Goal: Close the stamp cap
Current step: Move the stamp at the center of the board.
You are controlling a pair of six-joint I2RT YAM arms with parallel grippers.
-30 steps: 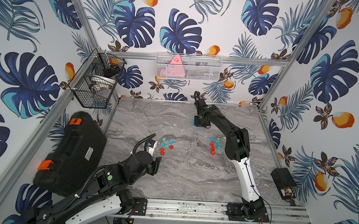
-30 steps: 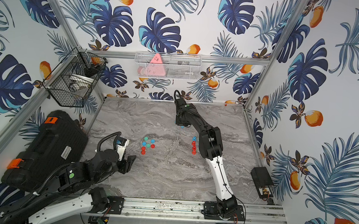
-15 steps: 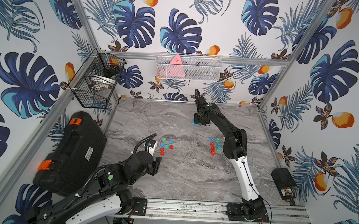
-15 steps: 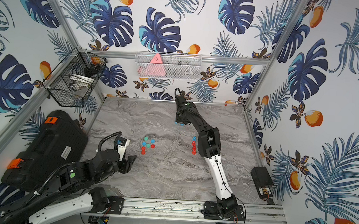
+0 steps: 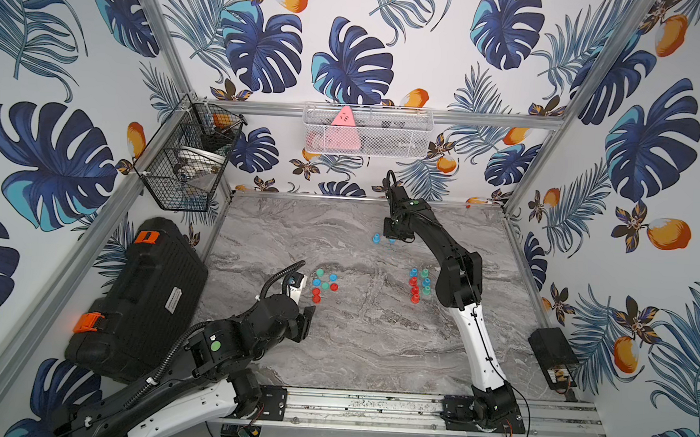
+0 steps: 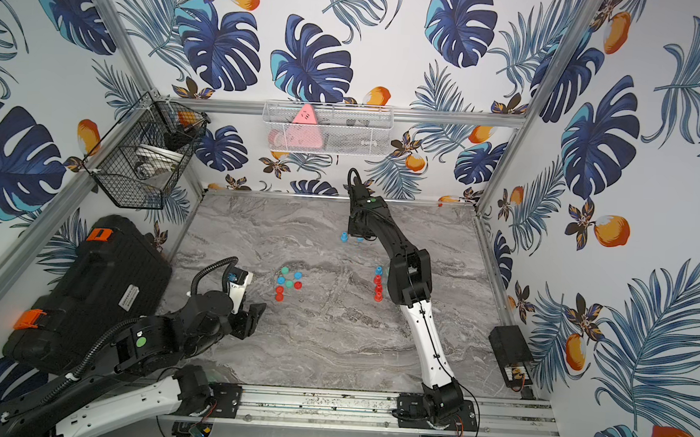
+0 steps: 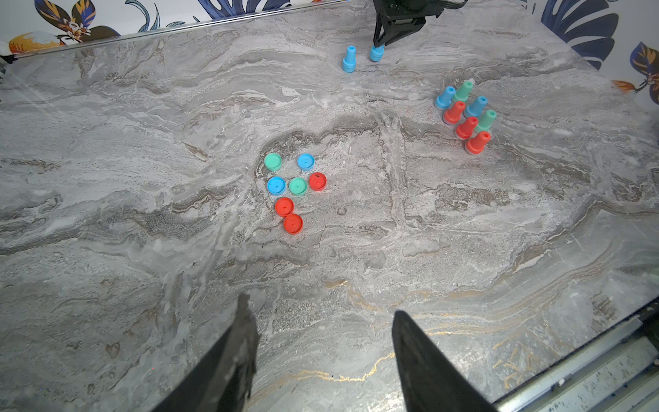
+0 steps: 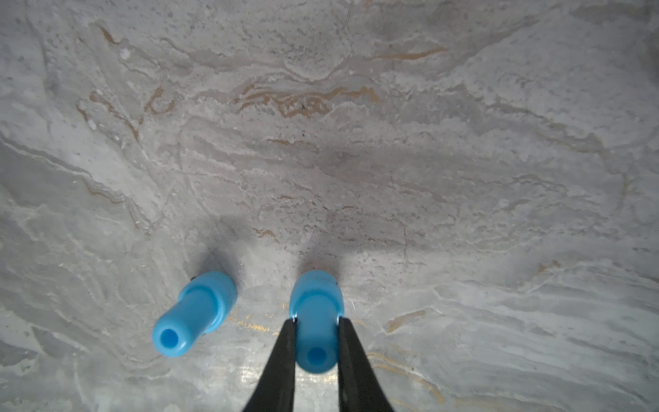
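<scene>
— Since the right jaws look clenched, what are they grasping?
— A blue stamp [image 8: 315,321], upright, near the centre of both top views. A second blue stamp [image 8: 194,314] stands just beside it, not touching.
— Where are the caps?
— Seven caps [image 7: 297,186] lie clustered on the tabletop [image 5: 374,352], below and left of centre in the top views. Seven stamps [image 7: 466,127] stand grouped to their right.
— And the left jaws?
— Released, spread over bare tabletop, lower left of the caps.
</scene>
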